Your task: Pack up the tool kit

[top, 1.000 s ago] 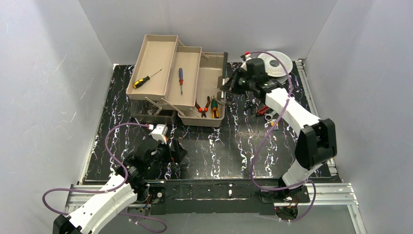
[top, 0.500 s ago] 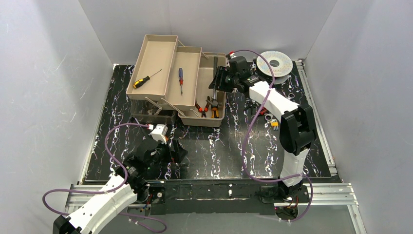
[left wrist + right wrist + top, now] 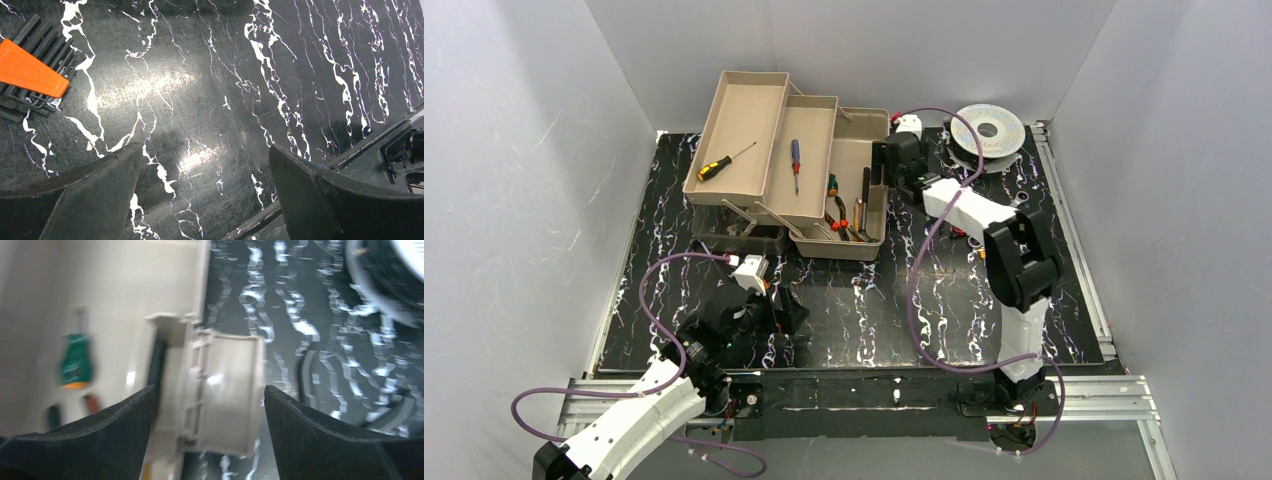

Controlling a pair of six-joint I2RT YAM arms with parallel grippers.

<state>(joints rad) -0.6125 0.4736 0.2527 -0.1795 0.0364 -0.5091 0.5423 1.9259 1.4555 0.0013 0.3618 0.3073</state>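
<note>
- Large beige plastic toolbox [image 3: 844, 248] sits at the far middle of the black, white-veined marble-look tabletop [image 3: 864, 310]. Its two fold-out trays step up and to the left of the deep base.
- Top tray [image 3: 746, 115]: smooth, shallow, rectangular. A yellow-and-black-handled screwdriver [image 3: 714, 166] lies slantwise on its floor.
- Middle tray [image 3: 814, 125]: a blue-and-red-handled screwdriver [image 3: 795, 158] lies lengthwise.
- Deep base [image 3: 854, 155]: holds red- and orange-gripped pliers [image 3: 836, 212], a green-handled tool [image 3: 76, 365] and a dark straight tool [image 3: 865, 190] along the right wall (jumbled, hard to separate).
- Right gripper [image 3: 210, 390]: black fingers spread wide and holding nothing, over the toolbox's right wall. A ribbed beige clasp [image 3: 225, 395] shows in the gap; that wrist view is blurred.
- Left gripper [image 3: 202, 152]: matte black fingers splayed and empty, low over bare tabletop near the front edge.
- Orange-capped fan of black hex keys [image 3: 30, 72]: lies flat near the left gripper, not touching it.
- Round silver spool [image 3: 989, 130]: lies flat at the far right, apart from the toolbox.
</note>
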